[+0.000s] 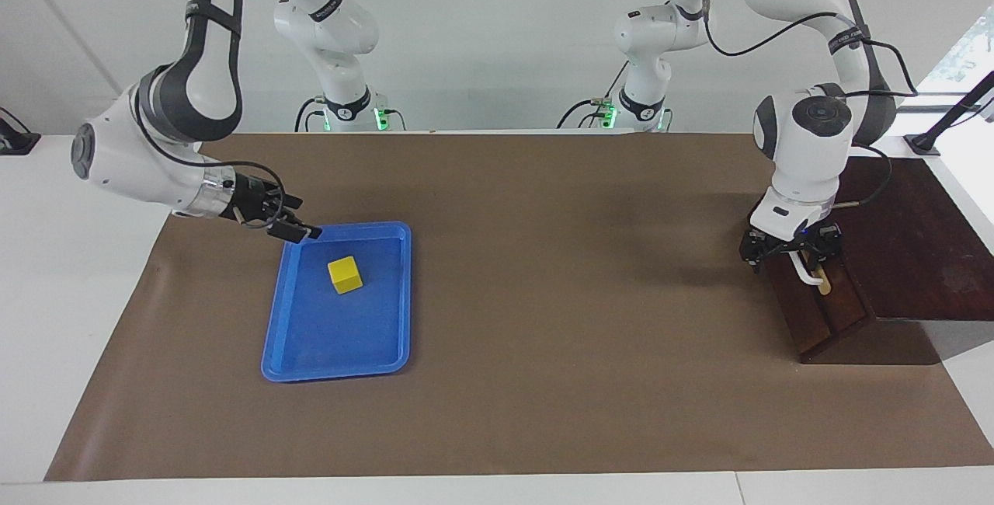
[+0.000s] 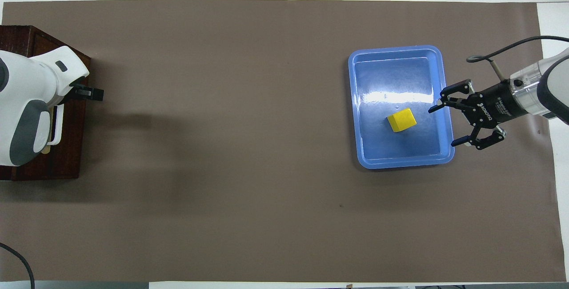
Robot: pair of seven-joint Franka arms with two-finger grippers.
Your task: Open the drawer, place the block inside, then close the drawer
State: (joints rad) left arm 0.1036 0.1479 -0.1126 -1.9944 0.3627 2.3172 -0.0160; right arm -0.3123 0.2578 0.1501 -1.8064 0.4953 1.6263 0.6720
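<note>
Brown paper [image 1: 543, 295] covers the table, and at the left arm's end stands a dark wooden box [image 1: 916, 249] whose dark brown drawer [image 1: 827, 311] looks closed. Left gripper [image 1: 790, 252] sits at its white bar handle [image 1: 809, 272]; it is open, not gripping. Right gripper [image 2: 444, 122] hovers spread wide, empty, over the edge of a blue plastic tray [image 2: 400, 158] holding the small yellow cube [image 2: 402, 120].

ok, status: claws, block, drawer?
Left claw at the drawer handle, drawer shut. Right claw open, over the blue tray edge. Block loose in the tray. Nothing blocking.
</note>
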